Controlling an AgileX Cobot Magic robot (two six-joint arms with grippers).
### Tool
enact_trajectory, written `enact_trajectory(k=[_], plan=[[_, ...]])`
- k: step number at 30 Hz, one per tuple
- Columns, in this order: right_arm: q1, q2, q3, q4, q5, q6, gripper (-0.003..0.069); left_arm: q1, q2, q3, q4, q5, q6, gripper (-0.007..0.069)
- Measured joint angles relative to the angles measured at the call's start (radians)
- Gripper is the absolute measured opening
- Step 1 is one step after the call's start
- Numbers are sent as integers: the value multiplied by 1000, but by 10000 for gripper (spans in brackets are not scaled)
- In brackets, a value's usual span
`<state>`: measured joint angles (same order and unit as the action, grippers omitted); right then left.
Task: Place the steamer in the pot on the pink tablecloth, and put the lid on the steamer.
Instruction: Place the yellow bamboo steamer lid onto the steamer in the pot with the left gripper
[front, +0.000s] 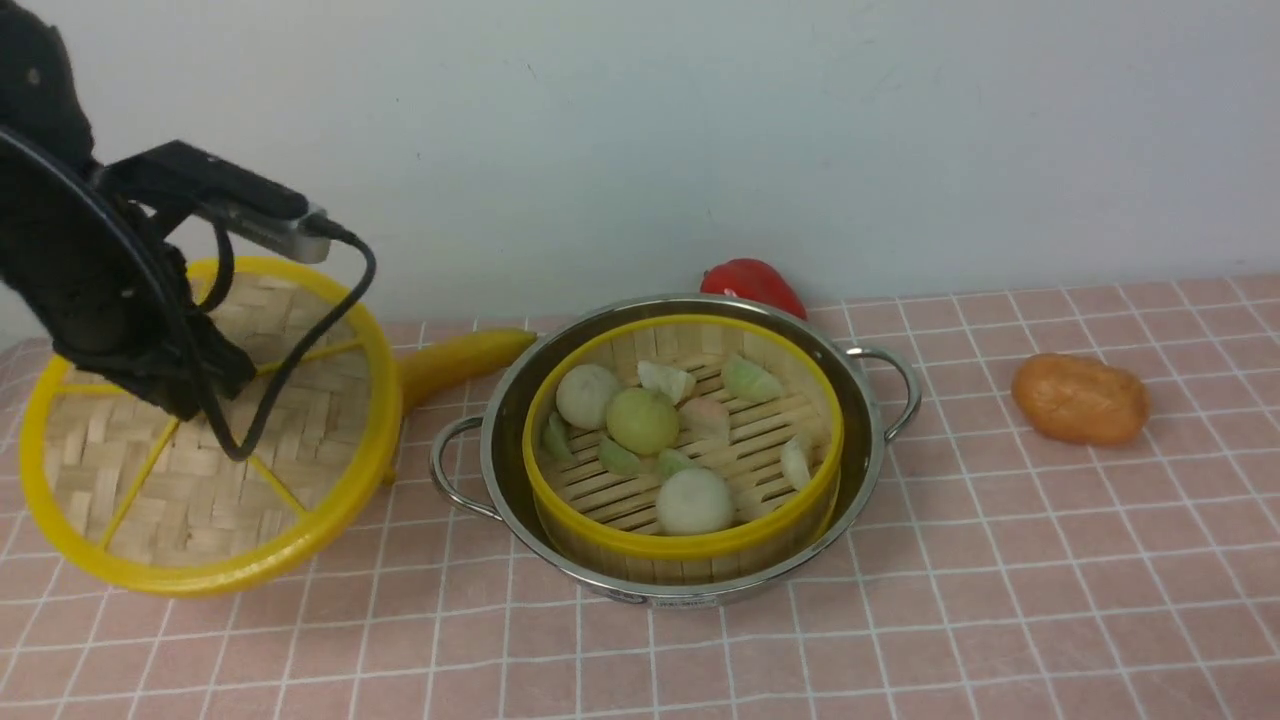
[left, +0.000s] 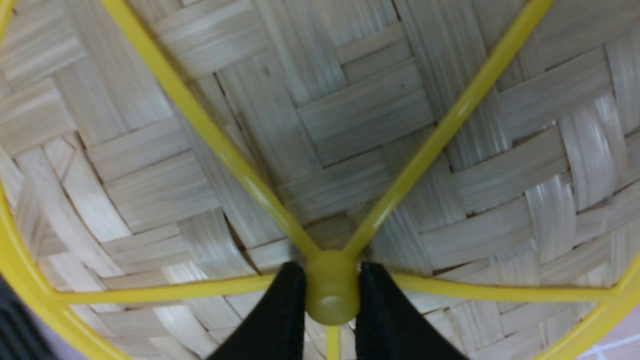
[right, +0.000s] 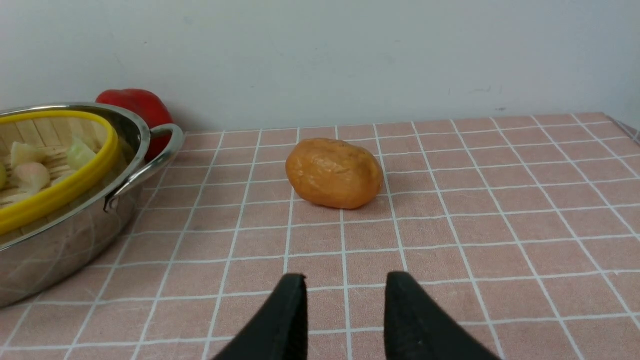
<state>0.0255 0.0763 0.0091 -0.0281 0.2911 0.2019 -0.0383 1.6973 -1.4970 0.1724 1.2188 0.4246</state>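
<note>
Now lid (left: 350, 125) hub (left: 331, 295) btwn L fingers (left: 280, 320)

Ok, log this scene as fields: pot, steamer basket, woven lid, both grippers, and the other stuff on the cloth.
pot: wide shiny steel pot with wire loop handles, on the pink gridded tablecloth
steamer: round bamboo basket with yellow rim, inside the pot, holding pale food pieces
lid: flat woven-bamboo disc with yellow spokes, tilted, left of the pot, not on the steamer
left gripper: shut on the lid's centre hub
right gripper: open, empty, over the tablecloth
others: yellow banana, red pepper, orange lump
left to do: lid onto steamer
</note>
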Motion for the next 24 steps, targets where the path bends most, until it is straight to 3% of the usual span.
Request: enact_trajectory(k=[6, 13, 19, 24], plan=[[0, 0, 0, 0, 0, 0, 240, -78, 2, -105, 54, 8, 86, 120], [0, 0, 0, 0, 0, 0, 240, -143, 2, -271, 14, 9, 221, 120], [0, 0, 0, 0, 0, 0, 240, -270, 2, -304, 18, 9, 364, 120], [0, 0, 0, 0, 0, 0, 240, -348, 10, -304, -82, 9, 469, 120]])
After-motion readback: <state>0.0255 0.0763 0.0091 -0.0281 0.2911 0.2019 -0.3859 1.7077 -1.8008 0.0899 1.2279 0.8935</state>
